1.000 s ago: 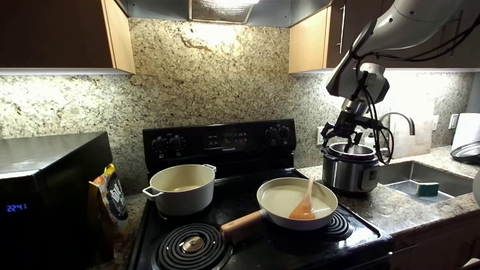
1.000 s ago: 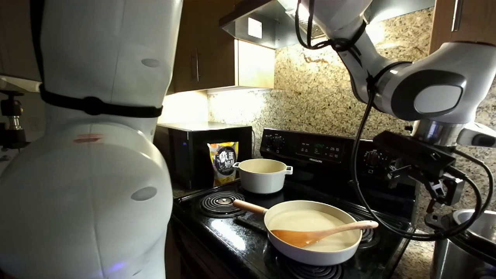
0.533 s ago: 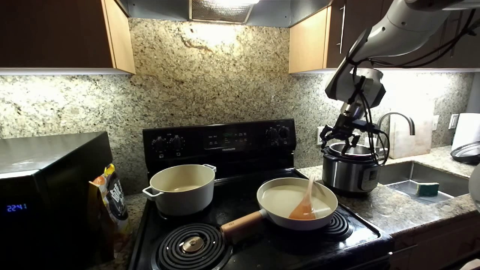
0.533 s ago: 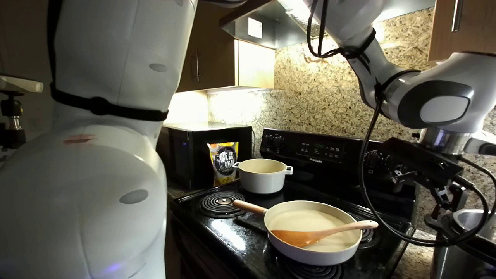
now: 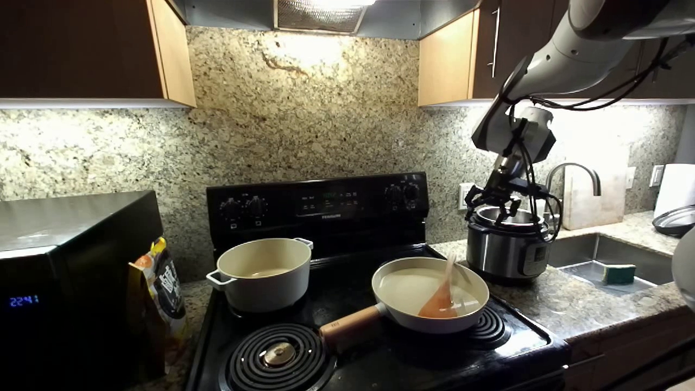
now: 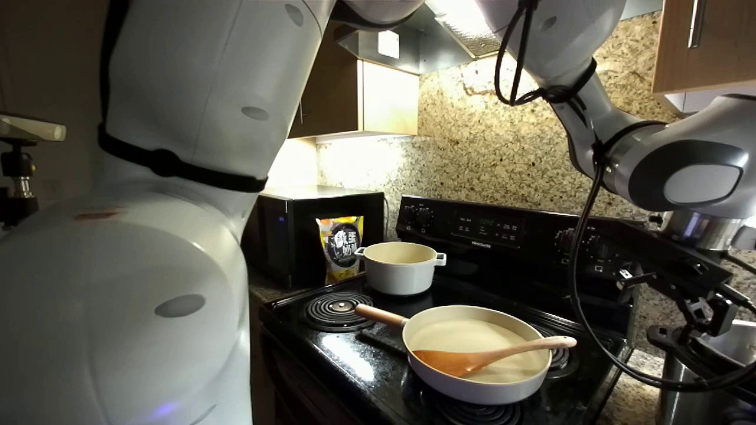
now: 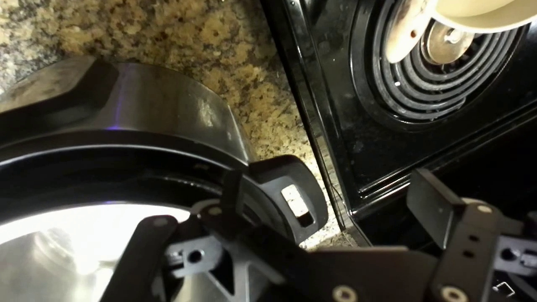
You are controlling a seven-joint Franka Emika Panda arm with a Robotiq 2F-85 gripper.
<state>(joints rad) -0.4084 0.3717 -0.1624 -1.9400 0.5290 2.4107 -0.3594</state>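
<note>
A stainless-steel electric cooker (image 5: 494, 252) is pictured directly beneath the gripper (image 7: 330, 197), whose fingers are spread wide, the grip released. The cooker's black side handle (image 7: 272, 188) is framed between the fingers in the wrist view, with one finger poised over the rim; whether contact is made cannot be told. Beside the gripper, on the black stove (image 5: 380, 358), a pale frying pan (image 6: 481, 394) is seen with a wooden spoon (image 6: 458, 361) laid in it. Farther from the gripper, a white two-handled pot (image 6: 398, 280) is set, followed by a snack bag (image 6: 342, 251) placed by a black microwave (image 6: 302, 242). On the gripper's opposite side, a sponge (image 5: 619, 274) is seen in the sink (image 5: 646, 266).
</note>
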